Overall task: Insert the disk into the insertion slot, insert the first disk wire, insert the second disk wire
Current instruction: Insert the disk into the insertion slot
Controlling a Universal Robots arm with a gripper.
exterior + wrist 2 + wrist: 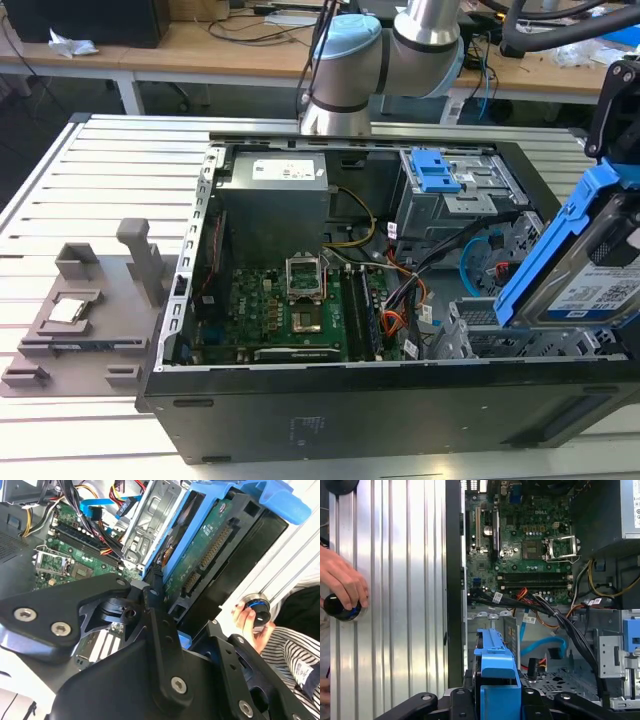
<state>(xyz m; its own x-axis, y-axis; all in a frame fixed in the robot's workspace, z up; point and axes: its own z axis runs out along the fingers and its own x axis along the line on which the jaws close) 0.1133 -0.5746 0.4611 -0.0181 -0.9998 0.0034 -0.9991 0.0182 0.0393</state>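
My gripper is shut on the disk, a silver-grey drive in a bright blue carrier. It hangs tilted over the case's corner at the exterior view's right. In the second wrist view the black fingers clamp the carrier edges, and the disk shows its green board. The first wrist view has the blue carrier just above the insertion slot, a low perforated grey metal bay. The light blue second disk wire curls loose beside the bay. Red and black strands with a dark plug lie beside it.
A taller grey cage with a blue latch plate stands behind the bay. Thick black cables cross toward the motherboard. A person's hand holds a black knob on the slatted table. A grey fixture sits at the exterior view's left.
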